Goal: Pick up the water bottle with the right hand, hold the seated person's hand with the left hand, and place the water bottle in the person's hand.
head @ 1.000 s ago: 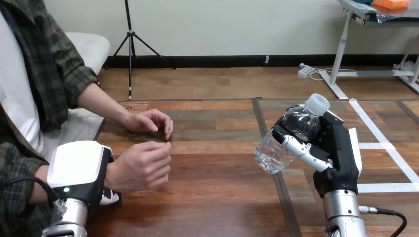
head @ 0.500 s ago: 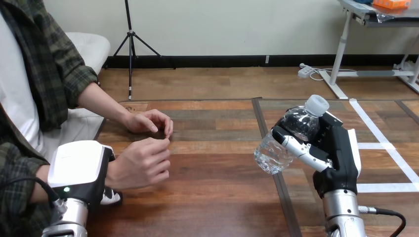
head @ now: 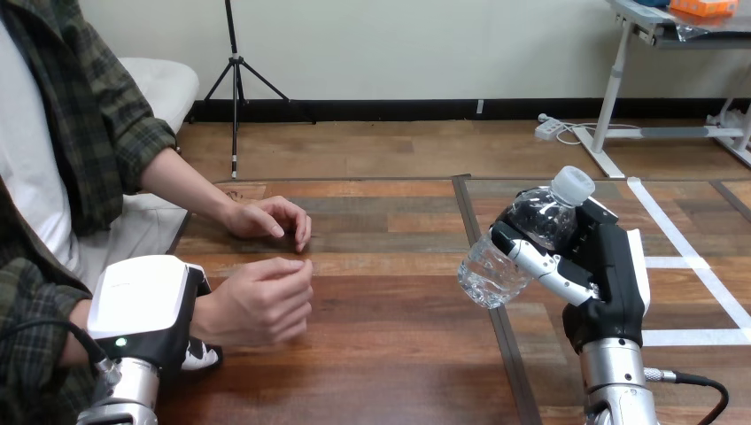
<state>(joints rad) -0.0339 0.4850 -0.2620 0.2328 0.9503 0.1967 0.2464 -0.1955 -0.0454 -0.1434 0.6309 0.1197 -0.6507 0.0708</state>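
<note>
A clear water bottle (head: 518, 243) with a white cap is tilted, cap up and to the right, above the table's right half. My right hand (head: 607, 270) is shut on it, fingers wrapped across its body. At the lower left my left hand (head: 142, 301) lies over the wrist of the person's nearer hand (head: 261, 301), white shell on top and fingertips (head: 202, 356) showing under the wrist. That nearer hand is loosely curled, just above the table. The person's farther hand (head: 266, 217) rests on the table behind it. A wide gap separates the bottle from both of the person's hands.
The wooden table (head: 390, 354) has a dark seam (head: 505, 336) running front to back and white tape lines (head: 700, 274) at the right. The person sits at the left side.
My left hand and the person's nearer hand have shifted slightly right and down. The bottle in my right hand has barely moved.
</note>
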